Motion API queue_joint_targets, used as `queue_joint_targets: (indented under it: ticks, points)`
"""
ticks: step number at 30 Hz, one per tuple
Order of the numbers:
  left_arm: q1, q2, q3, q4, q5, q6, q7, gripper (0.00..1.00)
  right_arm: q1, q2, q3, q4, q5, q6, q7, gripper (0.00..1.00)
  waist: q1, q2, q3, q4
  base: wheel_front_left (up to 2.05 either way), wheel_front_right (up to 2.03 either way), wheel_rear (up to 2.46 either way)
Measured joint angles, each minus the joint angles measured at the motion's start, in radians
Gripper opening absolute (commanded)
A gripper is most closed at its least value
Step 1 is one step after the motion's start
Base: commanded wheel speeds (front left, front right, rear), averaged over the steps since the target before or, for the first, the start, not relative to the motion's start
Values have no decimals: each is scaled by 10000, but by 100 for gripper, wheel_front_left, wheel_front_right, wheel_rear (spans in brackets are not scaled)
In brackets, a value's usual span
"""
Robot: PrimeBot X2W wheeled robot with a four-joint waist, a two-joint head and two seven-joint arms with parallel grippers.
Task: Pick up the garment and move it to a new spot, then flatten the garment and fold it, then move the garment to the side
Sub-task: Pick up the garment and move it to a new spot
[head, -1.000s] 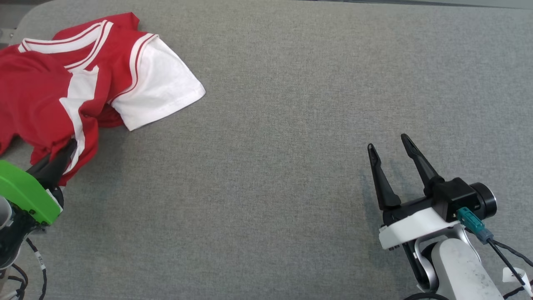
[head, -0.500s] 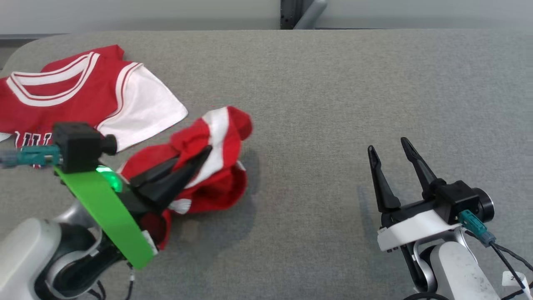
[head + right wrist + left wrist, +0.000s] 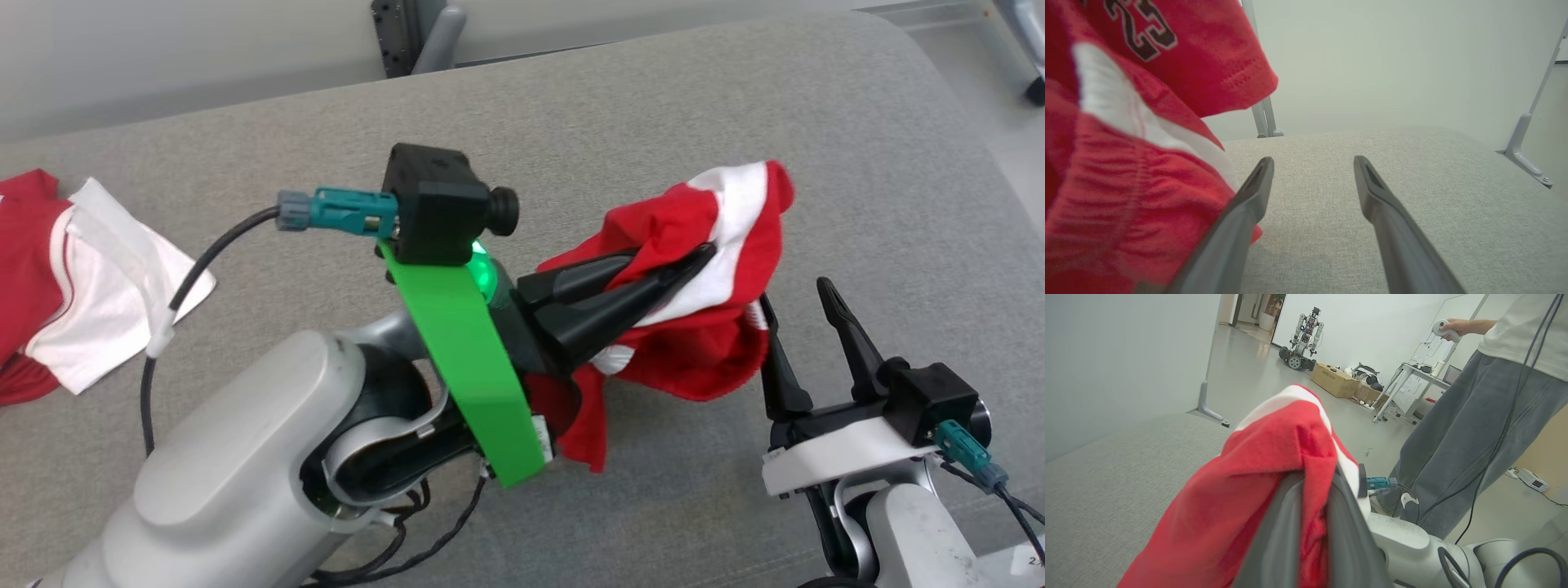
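The grey table (image 3: pixel 857 163) is big. A red shirt (image 3: pixel 49 286) lies at its left. The red and white garment (image 3: pixel 702 359) hangs above the middle, pinched tight by the left gripper (image 3: pixel 678 263). The right gripper (image 3: pixel 793 292), just beside it, spreads its fingers wide.

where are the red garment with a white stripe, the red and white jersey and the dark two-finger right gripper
red garment with a white stripe (image 3: pixel 694 359), head view, lower red fold
red and white jersey (image 3: pixel 102 294), head view, white sleeve
dark two-finger right gripper (image 3: pixel 1313 159), right wrist view, midway between fingertips
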Motion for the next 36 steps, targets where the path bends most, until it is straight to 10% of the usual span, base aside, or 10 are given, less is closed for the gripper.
queue_joint_targets:
  ticks: [6,13,31,32,34,36]
  points:
    - [-670,-527,-464,1003,420,-2,-370,0,174,2,-107,-31,140,0,2,100,0,1,-63,-826,0,0,0]
    - [530,324,-1678,3457,362,-2,-255,0,376,6,-90,2,217,0,2,100,0,0,-145,-1317,0,0,0]
    - [455,1239,-4265,6207,675,-2,-360,0,522,10,33,430,-59,0,0,100,0,0,-405,-249,0,0,0]
    - [421,1221,-4282,6303,648,-2,-477,16,521,13,52,443,-59,0,2,100,0,0,-445,-205,0,0,0]
    - [398,1191,-4286,6468,564,-2,-754,100,523,12,46,464,-61,0,2,100,0,0,-529,-124,0,0,0]
    - [391,1172,-4295,6585,393,-2,-989,100,531,12,27,474,-65,0,0,100,0,0,-622,-55,0,0,0]
